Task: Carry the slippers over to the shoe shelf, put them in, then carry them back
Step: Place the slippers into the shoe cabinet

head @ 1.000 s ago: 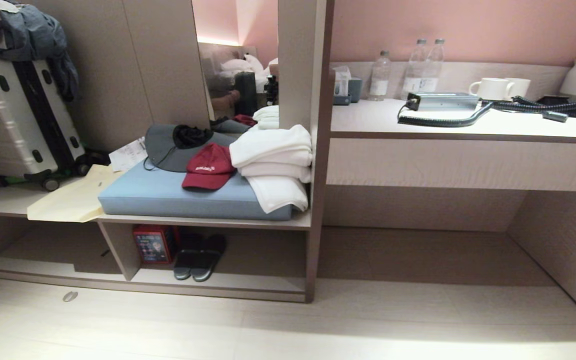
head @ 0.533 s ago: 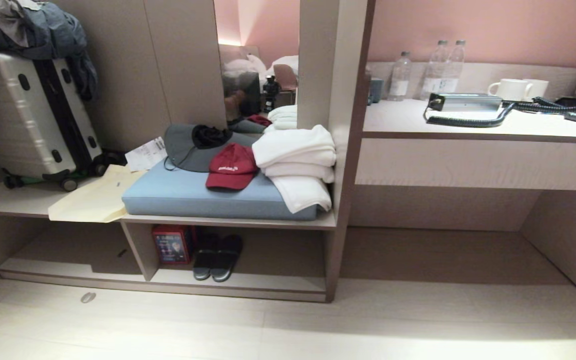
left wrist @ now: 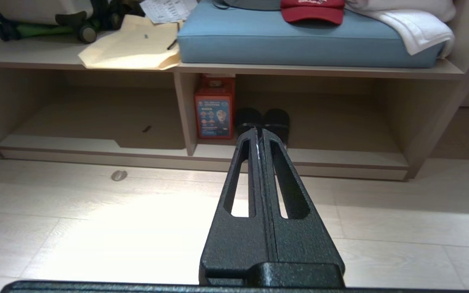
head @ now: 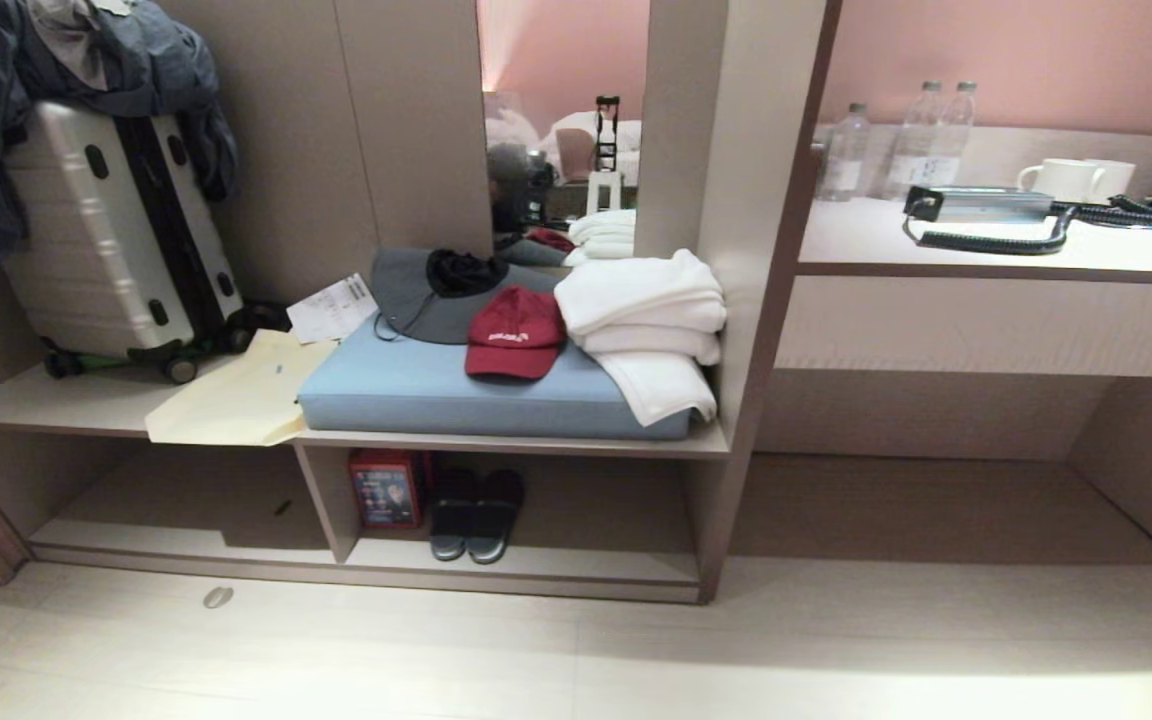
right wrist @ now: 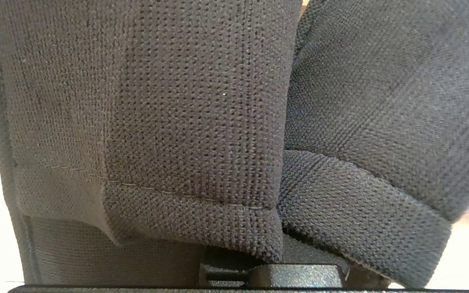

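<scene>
Carrying is your step in hand, judging by the load. Your left gripper [left wrist: 262, 132] has its fingers pressed together, empty, aimed at the shelf [head: 516, 560], where a darker pair [head: 476, 515] sits just right of the red box. Your right fingers pinch the slippers [right wrist: 202, 122]. Next, close in and lower them into the free space.

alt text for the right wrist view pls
Grey knitted fabric slippers fill almost the whole frame, hanging side by side right in front of the camera, clamped in the right gripper at the bottom edge. Only slivers of pale floor show past them.
</scene>
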You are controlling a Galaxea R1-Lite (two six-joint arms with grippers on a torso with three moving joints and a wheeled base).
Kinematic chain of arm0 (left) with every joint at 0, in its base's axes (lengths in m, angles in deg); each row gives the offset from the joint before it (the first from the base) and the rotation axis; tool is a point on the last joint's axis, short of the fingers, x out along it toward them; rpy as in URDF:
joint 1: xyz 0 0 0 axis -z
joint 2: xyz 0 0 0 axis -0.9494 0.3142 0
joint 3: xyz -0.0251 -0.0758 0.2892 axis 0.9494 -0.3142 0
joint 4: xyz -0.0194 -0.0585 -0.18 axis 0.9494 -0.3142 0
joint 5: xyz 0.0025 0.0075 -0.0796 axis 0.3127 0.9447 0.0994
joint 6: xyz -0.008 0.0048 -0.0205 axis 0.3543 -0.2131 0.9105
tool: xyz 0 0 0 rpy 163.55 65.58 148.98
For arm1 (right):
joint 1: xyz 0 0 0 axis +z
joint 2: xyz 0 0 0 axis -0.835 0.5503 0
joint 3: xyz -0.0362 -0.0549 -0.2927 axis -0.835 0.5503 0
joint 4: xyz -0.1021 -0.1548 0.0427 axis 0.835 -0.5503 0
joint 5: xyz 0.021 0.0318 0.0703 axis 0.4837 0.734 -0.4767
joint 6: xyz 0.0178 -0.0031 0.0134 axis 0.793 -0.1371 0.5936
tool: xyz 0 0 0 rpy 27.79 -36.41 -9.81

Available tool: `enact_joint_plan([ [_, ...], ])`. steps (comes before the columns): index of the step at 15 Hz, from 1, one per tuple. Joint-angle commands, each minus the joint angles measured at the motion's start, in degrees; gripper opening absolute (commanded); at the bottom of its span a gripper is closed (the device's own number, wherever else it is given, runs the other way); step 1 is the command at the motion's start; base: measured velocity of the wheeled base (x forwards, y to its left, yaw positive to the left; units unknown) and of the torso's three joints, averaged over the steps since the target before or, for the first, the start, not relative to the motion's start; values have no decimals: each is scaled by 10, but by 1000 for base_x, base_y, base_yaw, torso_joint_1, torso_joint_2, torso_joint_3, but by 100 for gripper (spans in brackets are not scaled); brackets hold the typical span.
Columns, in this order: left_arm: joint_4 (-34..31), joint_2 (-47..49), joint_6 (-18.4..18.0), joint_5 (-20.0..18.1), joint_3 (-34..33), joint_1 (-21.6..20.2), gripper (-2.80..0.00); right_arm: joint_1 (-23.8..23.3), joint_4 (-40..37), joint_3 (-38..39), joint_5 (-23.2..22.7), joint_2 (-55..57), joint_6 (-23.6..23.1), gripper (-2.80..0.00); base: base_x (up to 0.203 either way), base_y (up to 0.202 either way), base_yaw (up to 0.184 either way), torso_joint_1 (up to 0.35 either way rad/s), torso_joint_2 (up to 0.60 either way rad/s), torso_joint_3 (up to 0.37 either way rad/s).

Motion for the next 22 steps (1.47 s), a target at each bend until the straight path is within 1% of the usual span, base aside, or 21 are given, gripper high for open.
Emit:
enact_joint_plan([
  [1,0,0,0,0,0,0,-280,0,0,0,0,0,0,-280,0,198,-3,5,2,2],
  [15,0,0,0,0,0,0,-280,0,0,0,0,0,0,-280,0,193,-2,3,2,3],
  [22,0,0,0,0,0,-1,-280,0,0,0,0,0,0,-280,0,15,0,1,0,-4],
])
